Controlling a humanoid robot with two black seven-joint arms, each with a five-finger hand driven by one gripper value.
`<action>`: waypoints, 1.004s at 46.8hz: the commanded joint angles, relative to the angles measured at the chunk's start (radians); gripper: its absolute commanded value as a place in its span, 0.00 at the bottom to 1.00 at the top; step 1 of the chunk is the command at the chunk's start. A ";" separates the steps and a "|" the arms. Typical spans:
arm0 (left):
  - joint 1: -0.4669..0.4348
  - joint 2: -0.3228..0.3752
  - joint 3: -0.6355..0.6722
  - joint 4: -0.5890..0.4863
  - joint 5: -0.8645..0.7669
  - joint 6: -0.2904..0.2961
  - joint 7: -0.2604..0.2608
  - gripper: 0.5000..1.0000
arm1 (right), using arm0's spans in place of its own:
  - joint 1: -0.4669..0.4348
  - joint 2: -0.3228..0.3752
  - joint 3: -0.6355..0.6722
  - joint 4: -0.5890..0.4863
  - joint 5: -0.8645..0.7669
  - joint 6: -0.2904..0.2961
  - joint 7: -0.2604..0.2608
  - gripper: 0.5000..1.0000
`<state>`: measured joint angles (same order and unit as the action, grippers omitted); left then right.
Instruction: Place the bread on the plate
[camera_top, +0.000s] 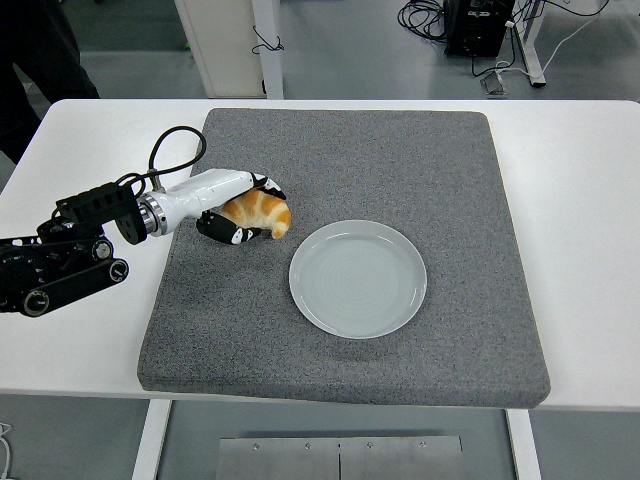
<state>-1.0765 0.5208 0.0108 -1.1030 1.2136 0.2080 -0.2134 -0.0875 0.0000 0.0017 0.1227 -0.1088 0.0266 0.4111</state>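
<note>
A golden croissant-shaped bread (262, 214) is held in my left hand (245, 211), whose fingers curl over its top and under its near side. The bread looks raised a little off the grey mat (400, 160). The pale grey plate (357, 277) lies on the mat to the right of the bread and a bit nearer, with nothing on it. The left arm comes in from the left edge over the white table. The right arm does not show.
The grey mat covers the middle of the white table (580, 200). A black cable (165, 150) loops above the left wrist. A person in dark clothing (30, 50) stands at the top left. Cables and table legs lie on the floor behind.
</note>
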 joint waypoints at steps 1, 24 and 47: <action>-0.017 0.002 0.001 0.000 -0.020 -0.002 0.000 0.24 | 0.000 0.000 0.001 0.000 0.001 -0.001 0.000 1.00; -0.151 0.036 -0.003 -0.003 -0.095 -0.029 -0.001 0.21 | 0.000 0.000 0.000 0.000 0.000 0.001 0.000 1.00; -0.243 0.054 -0.130 -0.003 -0.114 -0.121 -0.014 0.21 | 0.000 0.000 0.001 0.000 0.000 -0.001 0.000 1.00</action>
<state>-1.3144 0.5779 -0.1069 -1.1060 1.0997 0.0944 -0.2276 -0.0875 0.0000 0.0019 0.1227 -0.1088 0.0261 0.4111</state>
